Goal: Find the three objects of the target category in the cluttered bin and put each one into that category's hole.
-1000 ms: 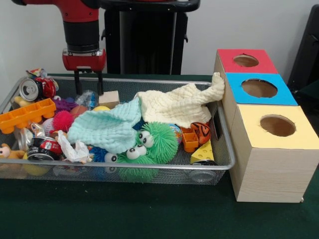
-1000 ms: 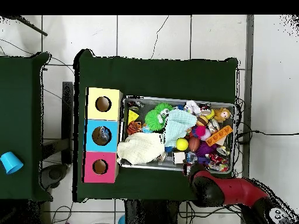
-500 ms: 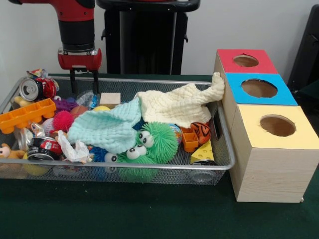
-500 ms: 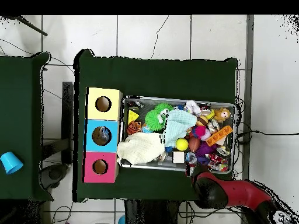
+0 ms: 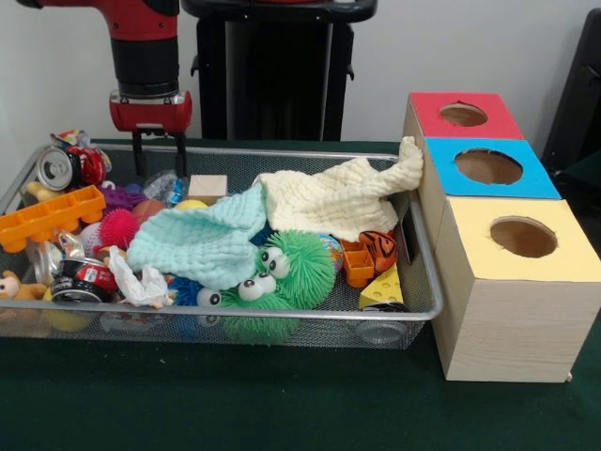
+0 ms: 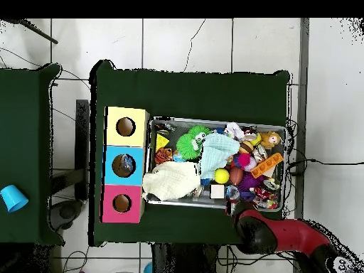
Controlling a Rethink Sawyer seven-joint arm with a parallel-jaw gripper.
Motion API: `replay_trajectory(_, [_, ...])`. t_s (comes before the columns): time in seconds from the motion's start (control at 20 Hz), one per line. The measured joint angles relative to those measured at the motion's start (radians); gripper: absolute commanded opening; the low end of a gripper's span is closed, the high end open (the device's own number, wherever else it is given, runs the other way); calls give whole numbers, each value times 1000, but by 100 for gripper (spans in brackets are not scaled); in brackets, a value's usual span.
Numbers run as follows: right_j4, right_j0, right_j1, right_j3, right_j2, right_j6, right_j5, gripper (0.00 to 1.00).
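Barely shifted since half a second ago: pincer (image 5: pixel 159 155) hanging with prongs apart, empty, over the far left of the wire bin (image 5: pixel 413 235). Just right of it, pale wooden block (image 5: pixel 208 185), square-faced, lying beside the mint cloth (image 5: pixel 202 242).

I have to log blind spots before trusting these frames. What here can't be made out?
- Under the mint cloth and cream cloth, front view: contents covered.
- Inside the yellow hole: dark, both views.
- Gripper, overhead view: hidden beneath the arm.
- Small toys in the bin, overhead: too small to identify.
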State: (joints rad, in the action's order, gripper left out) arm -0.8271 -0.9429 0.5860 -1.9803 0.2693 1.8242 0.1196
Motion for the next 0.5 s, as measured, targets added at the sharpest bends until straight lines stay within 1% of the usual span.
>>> replay_trajectory(0.5, [0, 17, -10, 4, -1, 0, -4, 100])
